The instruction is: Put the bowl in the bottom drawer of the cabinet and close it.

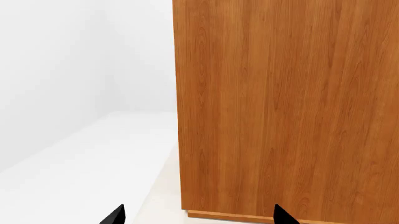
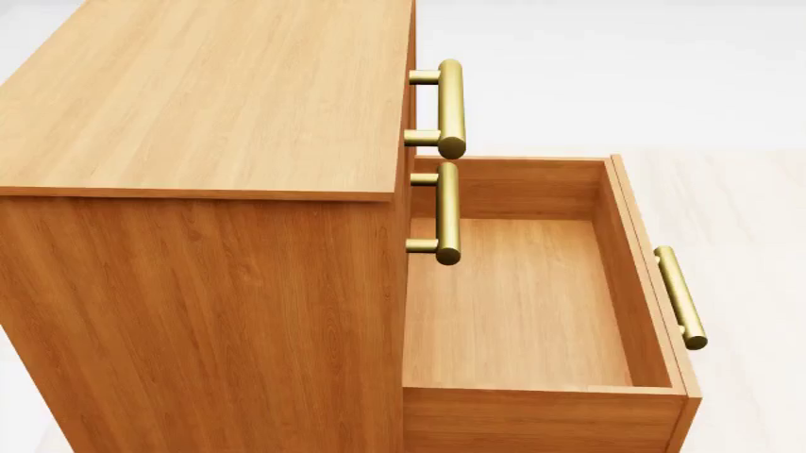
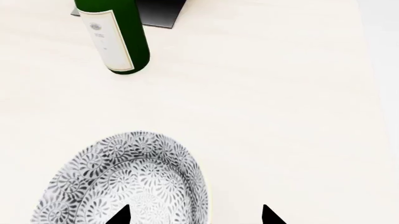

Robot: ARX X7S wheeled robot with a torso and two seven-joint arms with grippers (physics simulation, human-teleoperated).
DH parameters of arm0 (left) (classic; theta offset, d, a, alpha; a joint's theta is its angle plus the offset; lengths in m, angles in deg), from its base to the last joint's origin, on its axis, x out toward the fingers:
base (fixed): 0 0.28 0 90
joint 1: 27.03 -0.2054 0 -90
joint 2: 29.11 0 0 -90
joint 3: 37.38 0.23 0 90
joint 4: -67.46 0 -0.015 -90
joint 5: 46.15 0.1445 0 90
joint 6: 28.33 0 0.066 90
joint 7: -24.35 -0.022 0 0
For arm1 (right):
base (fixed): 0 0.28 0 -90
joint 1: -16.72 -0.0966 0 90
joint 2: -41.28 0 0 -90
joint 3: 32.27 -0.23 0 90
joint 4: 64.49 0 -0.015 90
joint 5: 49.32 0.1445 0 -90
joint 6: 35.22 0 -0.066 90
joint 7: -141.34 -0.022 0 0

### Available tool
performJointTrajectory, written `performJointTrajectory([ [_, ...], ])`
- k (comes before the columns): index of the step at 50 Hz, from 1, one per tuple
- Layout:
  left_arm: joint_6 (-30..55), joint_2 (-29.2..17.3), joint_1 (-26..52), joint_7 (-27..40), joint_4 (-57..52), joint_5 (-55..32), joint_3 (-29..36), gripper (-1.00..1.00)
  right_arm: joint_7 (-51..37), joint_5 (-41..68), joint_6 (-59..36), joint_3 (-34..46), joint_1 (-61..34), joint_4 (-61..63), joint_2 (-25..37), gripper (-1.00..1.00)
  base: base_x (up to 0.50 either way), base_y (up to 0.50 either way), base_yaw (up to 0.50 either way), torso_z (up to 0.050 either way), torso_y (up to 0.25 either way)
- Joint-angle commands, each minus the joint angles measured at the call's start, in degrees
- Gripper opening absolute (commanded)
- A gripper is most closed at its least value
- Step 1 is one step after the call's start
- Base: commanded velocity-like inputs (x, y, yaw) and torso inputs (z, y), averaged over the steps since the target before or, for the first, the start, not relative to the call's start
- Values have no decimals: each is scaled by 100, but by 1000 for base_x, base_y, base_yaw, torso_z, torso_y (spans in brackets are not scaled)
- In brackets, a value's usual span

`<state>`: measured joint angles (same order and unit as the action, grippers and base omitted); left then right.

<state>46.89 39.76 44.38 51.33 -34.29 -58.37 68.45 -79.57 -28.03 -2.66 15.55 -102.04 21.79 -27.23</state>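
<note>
The right hand [image 3: 194, 215] hangs just above the bowl [image 3: 121, 182], fingers spread wide and grasping nothing; one fingertip shows over the bowl's inside, the other over bare desk [image 3: 281, 116] just beside the rim. The bowl sits upright on the desk, with a green bottle [image 3: 115, 35] standing well apart beyond it.

It looks like glazed ceramic: stiff, light enough for one hand, but slick and liable to chip if dropped. The rim seems the best place to take hold, one finger inside the wall and one outside, pinched firmly so it cannot swing.

The left hand [image 1: 196, 217] is likewise spread and empty, facing the cabinet [image 1: 287, 107] side from some distance away. In the head view the bottom drawer [image 2: 529, 302] stands pulled out and empty, ready to receive the bowl.
</note>
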Motion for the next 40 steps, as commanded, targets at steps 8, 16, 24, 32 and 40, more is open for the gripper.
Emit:
performJointTrajectory([
  [8,31,-36,-15,36,-63,-22,15,100,93,-25,185,-4,-56,-465,55,100,0,0,0,0,0],
  [16,15,-45,-24,50,-61,-19,23,100,162,-57,337,24,-82,-740,89,100,0,0,0,0,0],
  [24,-2,-52,-19,55,-44,-23,33,100,181,-70,400,35,-127,-901,109,100,0,0,0,0,0],
  [32,-7,-57,-8,64,-34,-27,42,100,184,-45,359,20,-159,-934,124,100,0,0,0,0,0],
  [40,-1,-68,-15,79,-52,-29,49,100,249,0,379,-19,-209,-1117,143,100,0,0,0,0,0],
])
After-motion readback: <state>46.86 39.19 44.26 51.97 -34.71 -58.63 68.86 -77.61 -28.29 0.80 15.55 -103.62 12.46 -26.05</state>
